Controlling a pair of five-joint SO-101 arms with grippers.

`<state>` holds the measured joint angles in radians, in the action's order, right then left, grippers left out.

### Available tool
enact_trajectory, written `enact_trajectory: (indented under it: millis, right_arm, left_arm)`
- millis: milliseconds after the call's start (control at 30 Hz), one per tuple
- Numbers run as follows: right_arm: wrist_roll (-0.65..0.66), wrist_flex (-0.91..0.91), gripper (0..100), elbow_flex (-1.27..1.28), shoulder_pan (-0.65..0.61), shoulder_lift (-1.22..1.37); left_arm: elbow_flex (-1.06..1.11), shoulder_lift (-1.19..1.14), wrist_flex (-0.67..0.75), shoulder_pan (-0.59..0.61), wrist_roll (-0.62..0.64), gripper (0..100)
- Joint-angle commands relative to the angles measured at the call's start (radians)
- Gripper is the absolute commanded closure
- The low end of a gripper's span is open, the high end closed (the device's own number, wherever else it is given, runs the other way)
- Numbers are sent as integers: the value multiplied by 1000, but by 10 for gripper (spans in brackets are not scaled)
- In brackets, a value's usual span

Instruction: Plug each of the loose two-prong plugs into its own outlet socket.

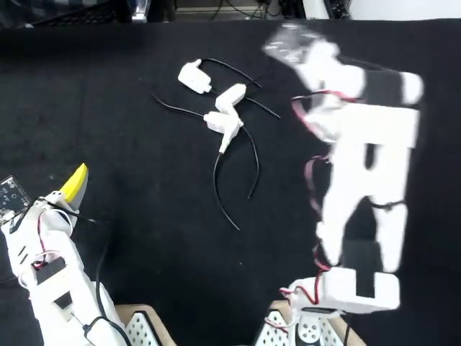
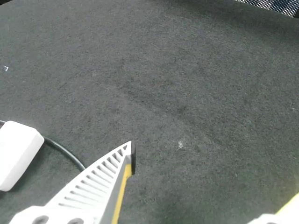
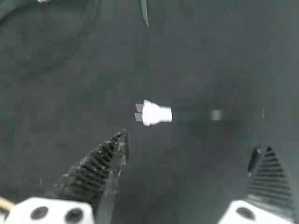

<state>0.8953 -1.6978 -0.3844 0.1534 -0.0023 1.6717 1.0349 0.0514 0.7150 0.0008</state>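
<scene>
High view: white plugs (image 1: 222,121) with black cords (image 1: 223,194) cluster on the table (image 1: 144,238), nearer the right gripper (image 1: 288,43) than the left gripper (image 1: 70,189).

Left wrist view: fingers (image 2: 100,184) spread, a corded plug (image 2: 14,154) lies beside them.

Right wrist view: fingers (image 3: 100,163) spread, a small plug (image 3: 155,114) lies ahead.

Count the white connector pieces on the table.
3 connector pieces, clustered at the table's far middle: one leftmost, one beside it, one just nearer. Others may hide under the arm.
</scene>
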Motion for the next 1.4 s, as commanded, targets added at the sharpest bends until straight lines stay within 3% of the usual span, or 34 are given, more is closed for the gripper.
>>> enact_trajectory:
  millis: [0,100,233,400,467,600,800,933,1133,1267,1367]
  right_arm:
    - [3,-66,609,-33,262,-53]
    - [57,-61,609,51,451,-54]
    - [364,-41,609,239,664,-71]
    - [413,94,609,504,819,-140]
    - [457,123,609,627,844,-171]
    - [535,161,609,883,855,-246]
    - [545,298,609,1248,799,-395]
    - [540,364,609,1445,746,-519]
    - [474,417,609,1675,697,-733]
    - [356,466,609,1753,689,-875]
    - [341,473,609,1805,689,-983]
  left_arm:
    - [22,12,5,1,5,478]
    - [22,14,8,1,6,478]
    - [22,-11,15,-7,-3,478]
    - [21,-34,-48,41,-6,478]
    - [12,-26,-114,54,-61,478]
    - [-65,5,-319,67,-143,478]
    - [-384,51,-750,332,-51,478]
    - [-599,51,-956,453,-64,478]
    - [-723,-8,-1014,522,-170,478]
    - [-840,-213,-1000,572,-204,478]
    - [-997,-416,-1025,605,-273,478]
